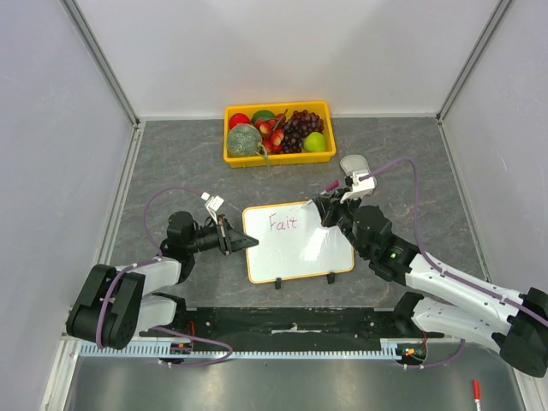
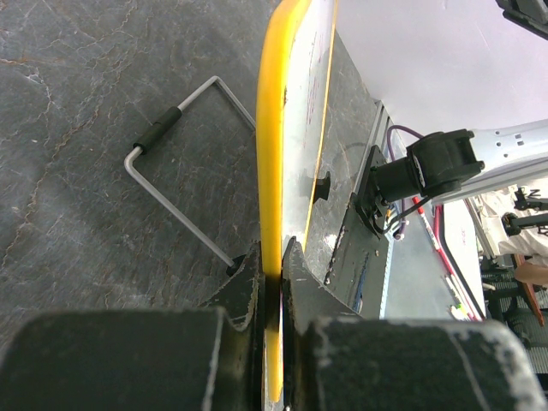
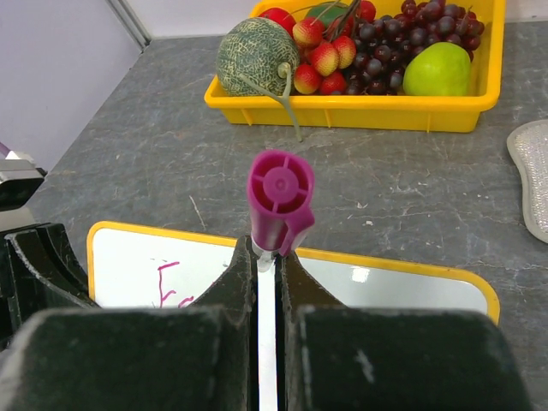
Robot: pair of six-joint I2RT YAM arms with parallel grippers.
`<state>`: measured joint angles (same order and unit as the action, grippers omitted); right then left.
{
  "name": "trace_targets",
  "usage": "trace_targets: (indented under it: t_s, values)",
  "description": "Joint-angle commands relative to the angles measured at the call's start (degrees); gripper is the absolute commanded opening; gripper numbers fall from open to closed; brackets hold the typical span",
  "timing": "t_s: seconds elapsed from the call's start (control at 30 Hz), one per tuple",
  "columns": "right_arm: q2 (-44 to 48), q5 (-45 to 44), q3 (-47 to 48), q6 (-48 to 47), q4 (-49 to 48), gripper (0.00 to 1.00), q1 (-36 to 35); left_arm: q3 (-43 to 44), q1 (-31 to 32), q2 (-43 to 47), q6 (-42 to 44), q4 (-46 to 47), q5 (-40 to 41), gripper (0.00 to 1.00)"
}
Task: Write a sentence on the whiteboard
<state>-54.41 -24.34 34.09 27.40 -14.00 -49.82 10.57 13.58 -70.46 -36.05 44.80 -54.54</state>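
Note:
The whiteboard (image 1: 300,254), white with a yellow rim, lies tilted on small feet at the table's middle. The sentence (image 1: 282,223) is pink writing in its upper left that reads about "Fait"; only its first letter (image 3: 167,282) and part of the second show in the right wrist view. My left gripper (image 1: 235,238) is shut on the board's left rim (image 2: 272,128), which runs on edge between its fingers (image 2: 272,265). My right gripper (image 1: 325,210) hovers over the board's top right, shut on a marker whose magenta end (image 3: 280,201) sticks up past the fingertips (image 3: 272,257). The marker's tip is hidden.
A yellow fruit tray (image 1: 278,157) with melon, grapes and apples stands at the back, also seen in the right wrist view (image 3: 360,111). A pale sparkly flat piece (image 1: 353,164) lies right of it. The board's wire stand (image 2: 180,171) rests behind it. A red pen (image 1: 476,392) lies beyond the near edge.

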Motion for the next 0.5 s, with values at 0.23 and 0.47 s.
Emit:
trace_targets:
  t_s: [0.23, 0.47]
  values:
    - [-1.66, 2.71, 1.51, 0.37, -0.59, 0.00, 1.83, 0.59, -0.05, -0.74, 4.59, -0.59, 4.45, 0.02]
    - [-1.14, 3.77, -0.33, 1.25, 0.20, 0.00, 2.01, 0.59, -0.14, -0.73, 4.59, -0.59, 4.36, 0.02]
